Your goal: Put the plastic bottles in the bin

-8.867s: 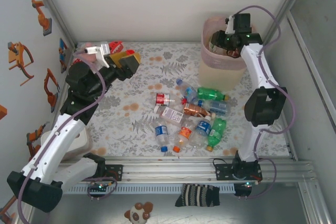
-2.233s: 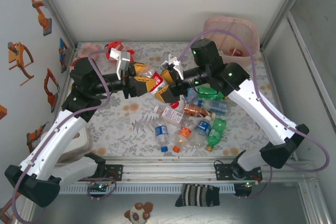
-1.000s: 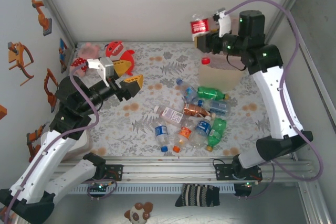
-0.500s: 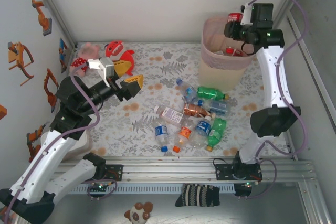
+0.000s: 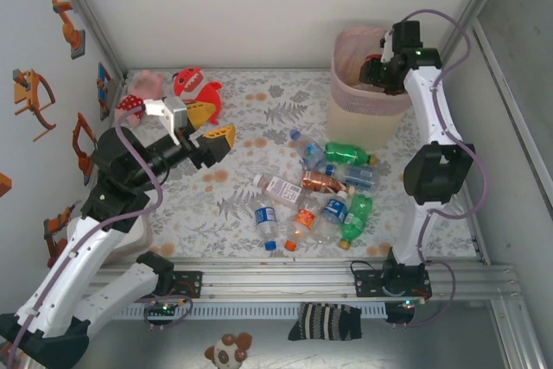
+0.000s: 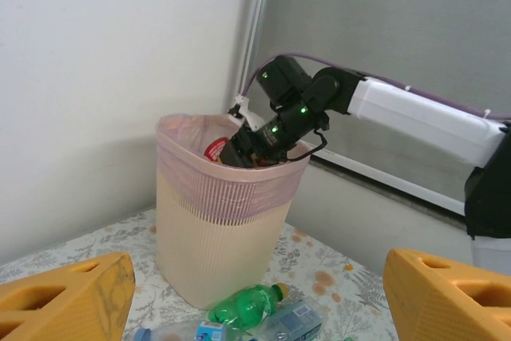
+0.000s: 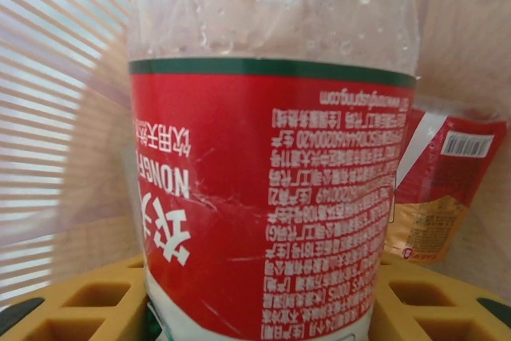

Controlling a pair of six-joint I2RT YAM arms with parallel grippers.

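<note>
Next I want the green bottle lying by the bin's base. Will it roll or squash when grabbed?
The green bottle lies on its side with a round body, so a nudge will probably roll it. It looks like thin plastic, so likely light and squashy. The bin just behind may stop it.

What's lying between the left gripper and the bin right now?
A clear bottle and the green one, near the bin's base: in the top external view, otherwise bare flowered table cover runs from the left gripper to the bin. The other loose bottles lie nearer the arm bases.
</note>
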